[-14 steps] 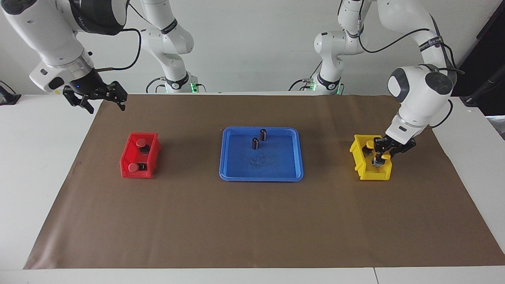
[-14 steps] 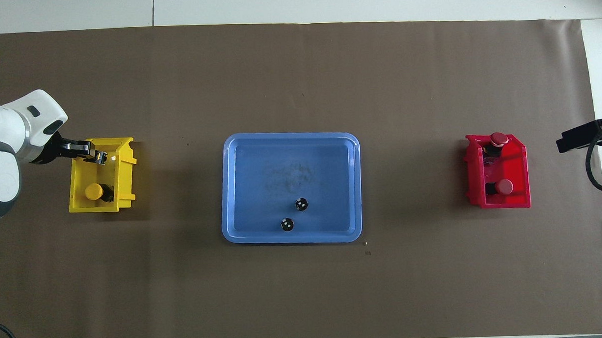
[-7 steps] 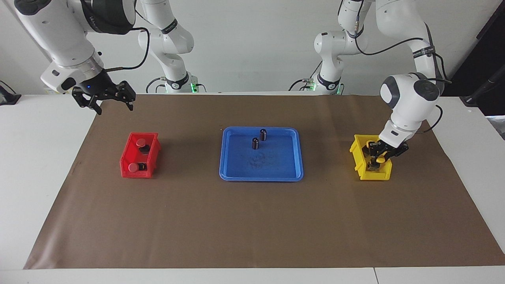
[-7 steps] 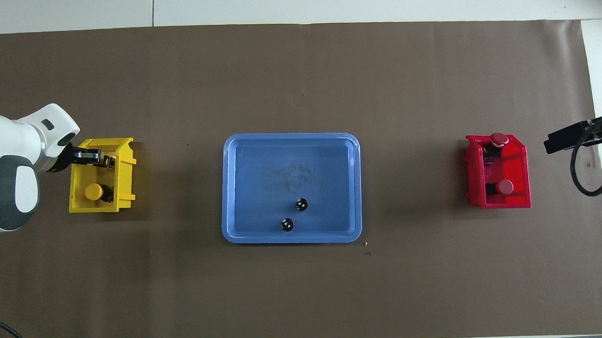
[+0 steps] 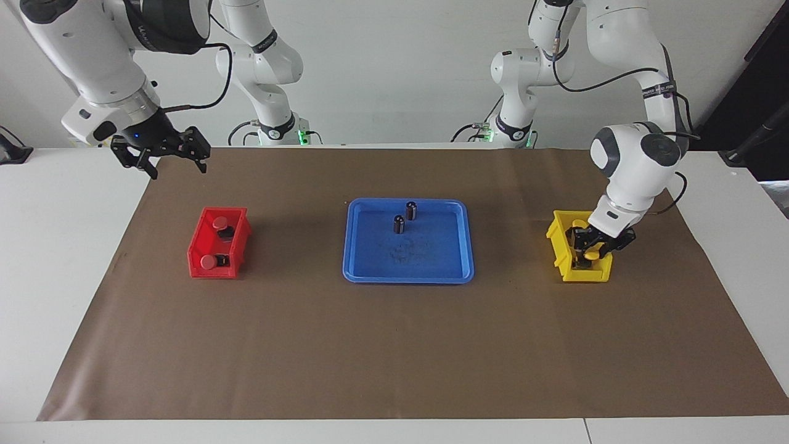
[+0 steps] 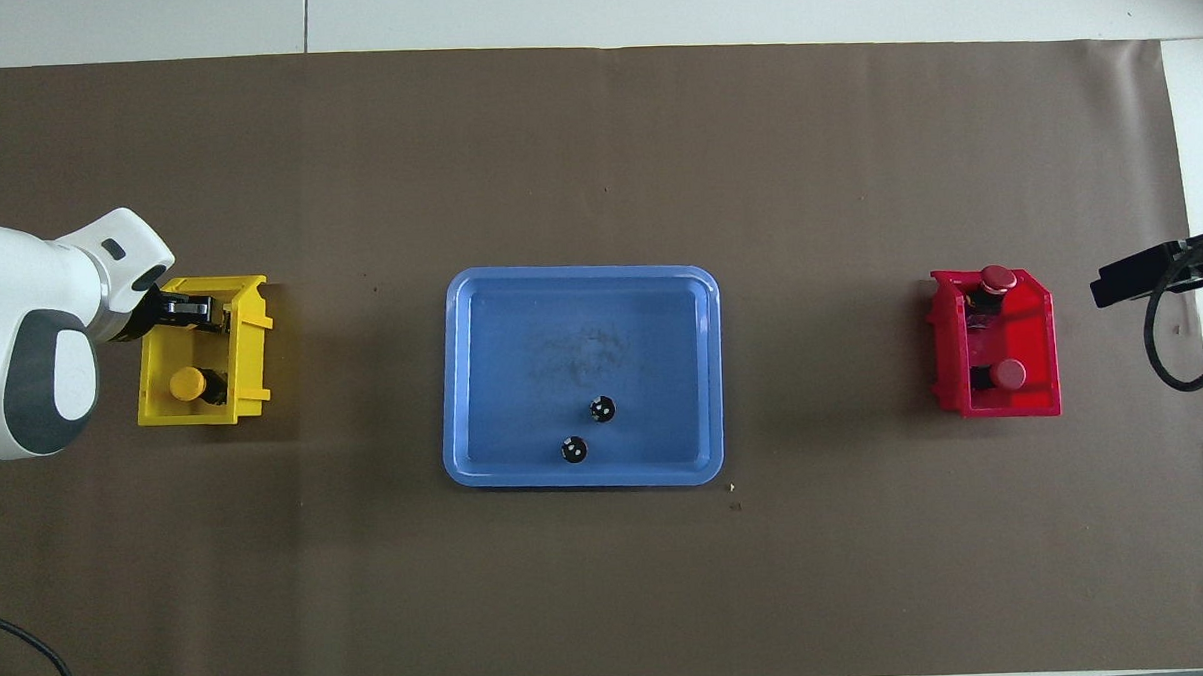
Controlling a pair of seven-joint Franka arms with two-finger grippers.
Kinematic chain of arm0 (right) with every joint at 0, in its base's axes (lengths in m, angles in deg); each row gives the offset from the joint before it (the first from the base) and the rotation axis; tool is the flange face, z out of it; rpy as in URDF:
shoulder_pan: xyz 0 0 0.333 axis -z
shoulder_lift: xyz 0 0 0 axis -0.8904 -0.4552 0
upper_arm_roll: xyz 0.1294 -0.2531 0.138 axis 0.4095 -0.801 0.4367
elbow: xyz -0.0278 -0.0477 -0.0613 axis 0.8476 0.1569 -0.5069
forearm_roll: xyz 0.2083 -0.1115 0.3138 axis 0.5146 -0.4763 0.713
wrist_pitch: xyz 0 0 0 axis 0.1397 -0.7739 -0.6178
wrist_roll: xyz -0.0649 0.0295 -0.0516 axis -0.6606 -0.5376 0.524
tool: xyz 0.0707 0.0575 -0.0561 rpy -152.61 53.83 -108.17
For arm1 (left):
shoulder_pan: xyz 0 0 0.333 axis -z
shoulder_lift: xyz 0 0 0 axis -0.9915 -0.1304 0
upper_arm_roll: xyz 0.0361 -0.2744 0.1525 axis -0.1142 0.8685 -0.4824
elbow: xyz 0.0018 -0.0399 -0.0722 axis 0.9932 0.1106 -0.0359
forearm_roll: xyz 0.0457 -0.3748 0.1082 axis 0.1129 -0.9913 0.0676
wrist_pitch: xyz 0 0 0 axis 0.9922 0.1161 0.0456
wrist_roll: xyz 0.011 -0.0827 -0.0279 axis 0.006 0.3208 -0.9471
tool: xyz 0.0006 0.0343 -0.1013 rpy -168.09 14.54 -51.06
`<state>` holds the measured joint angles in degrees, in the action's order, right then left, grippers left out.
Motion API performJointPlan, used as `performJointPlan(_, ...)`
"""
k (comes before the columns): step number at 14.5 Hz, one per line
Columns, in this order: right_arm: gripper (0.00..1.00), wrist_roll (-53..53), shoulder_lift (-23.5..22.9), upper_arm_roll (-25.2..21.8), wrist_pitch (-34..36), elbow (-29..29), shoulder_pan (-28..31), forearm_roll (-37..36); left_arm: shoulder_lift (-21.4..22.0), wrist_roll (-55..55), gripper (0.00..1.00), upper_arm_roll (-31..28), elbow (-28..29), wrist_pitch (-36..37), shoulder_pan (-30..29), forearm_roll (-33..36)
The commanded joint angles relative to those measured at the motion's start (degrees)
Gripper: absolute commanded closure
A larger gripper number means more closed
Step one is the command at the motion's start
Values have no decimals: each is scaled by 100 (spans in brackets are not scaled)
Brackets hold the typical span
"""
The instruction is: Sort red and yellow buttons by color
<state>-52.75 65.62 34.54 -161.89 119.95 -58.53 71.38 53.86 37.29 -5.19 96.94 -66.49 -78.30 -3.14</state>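
Observation:
The yellow bin (image 5: 579, 273) stands toward the left arm's end of the table. My left gripper (image 5: 588, 250) reaches down into it, partly open around a yellow button (image 5: 593, 252); it also shows in the overhead view (image 6: 198, 313). A second yellow button (image 6: 185, 384) lies in the same bin, in the part nearer to the robots. The red bin (image 5: 196, 246) toward the right arm's end holds two red buttons (image 5: 220, 222) (image 5: 208, 261). My right gripper (image 5: 165, 159) hangs open and empty in the air over the mat's end edge, apart from the red bin.
A blue tray (image 5: 408, 276) sits mid-table with two dark upright cylinders (image 5: 411, 210) (image 5: 399, 224) in its part nearer to the robots. A brown mat (image 5: 394, 357) covers the table.
My left gripper has come down into the yellow bin with the yellow button. My right gripper has shifted slightly toward the table's middle and stays open.

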Motion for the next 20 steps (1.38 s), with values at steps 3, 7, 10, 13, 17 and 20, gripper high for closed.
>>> performJointPlan(3,0,-82,15,37,58,-1,44,28,115,32,29,20,-475,703,27,100)
performJointPlan(7,0,-82,15,37,58,-1,44,28,158,67,0,38,-1406,1846,27,100)
performJointPlan(10,0,-82,15,37,58,-1,44,28,264,181,0,73,-2363,3198,27,100)
performJointPlan(13,0,-82,15,37,58,-1,44,28,326,208,0,143,-3024,4036,36,47)
performJointPlan(17,0,-82,15,37,58,-1,44,28,598,190,0,416,-3307,4450,36,56)
performJointPlan(20,0,-82,15,37,58,-1,44,28,598,181,0,539,-3596,4705,36,-14)
